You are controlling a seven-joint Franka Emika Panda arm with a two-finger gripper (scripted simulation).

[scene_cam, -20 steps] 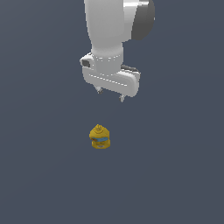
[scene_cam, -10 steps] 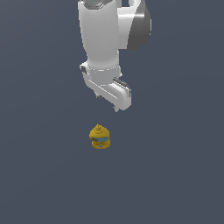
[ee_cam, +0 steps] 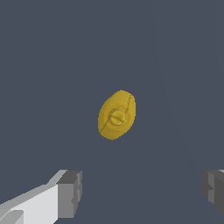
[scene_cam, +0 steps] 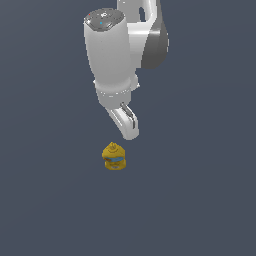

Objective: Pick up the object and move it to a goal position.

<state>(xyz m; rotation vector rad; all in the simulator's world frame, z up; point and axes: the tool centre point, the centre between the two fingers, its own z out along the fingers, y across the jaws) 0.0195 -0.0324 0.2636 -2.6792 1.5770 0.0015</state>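
Observation:
The object [scene_cam: 114, 156] is a small lumpy golden-yellow item with a knobbed top and a blue band, standing on the dark grey floor. My gripper [scene_cam: 129, 134] hangs just above it and slightly toward the exterior view's right, apart from it. In the wrist view the object [ee_cam: 116, 115] shows from above as a yellow oval with a round knob, ahead of the gripper [ee_cam: 142, 192]. The two grey fingertips [ee_cam: 70, 194] stand wide apart with nothing between them. The gripper is open and empty.
The white arm [scene_cam: 112, 55] rises from the gripper toward the top of the exterior view. The plain dark grey floor [scene_cam: 200, 190] spreads all around the object.
The arm has turned at the wrist and come lower and toward the exterior view's left, ending closer above the object. The object has not moved.

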